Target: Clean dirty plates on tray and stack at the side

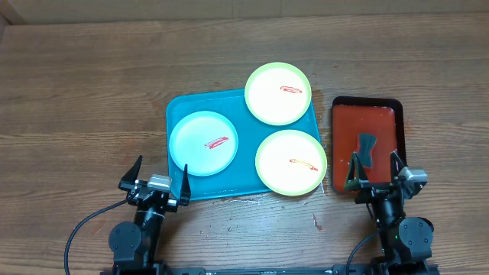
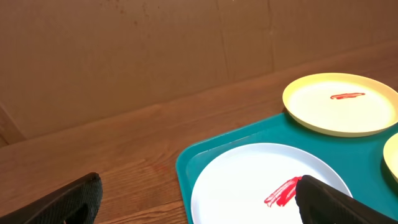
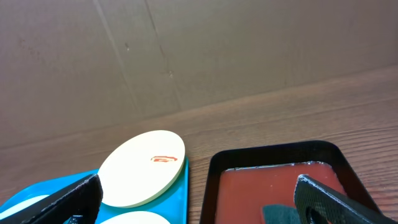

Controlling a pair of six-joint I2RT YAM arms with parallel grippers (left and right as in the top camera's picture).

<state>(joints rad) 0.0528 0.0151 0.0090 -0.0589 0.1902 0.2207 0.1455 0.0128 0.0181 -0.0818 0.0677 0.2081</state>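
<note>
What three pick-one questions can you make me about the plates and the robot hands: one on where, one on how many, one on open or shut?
1. Where on the teal tray is the light blue plate?
A. left end
B. right end
C. middle

2. How many plates carry a red smear?
A. one
B. two
C. three

3. How are the left gripper and right gripper?
A. both open, empty
B. both shut on plates
C. one holding a plate

Answers:
1 A: it lies by the tray's left rim.
2 C: the blue one, the far yellow-green plate and the near yellow-green plate are all smeared.
3 A: both sets of jaws stand wide, gripping nothing.
</note>
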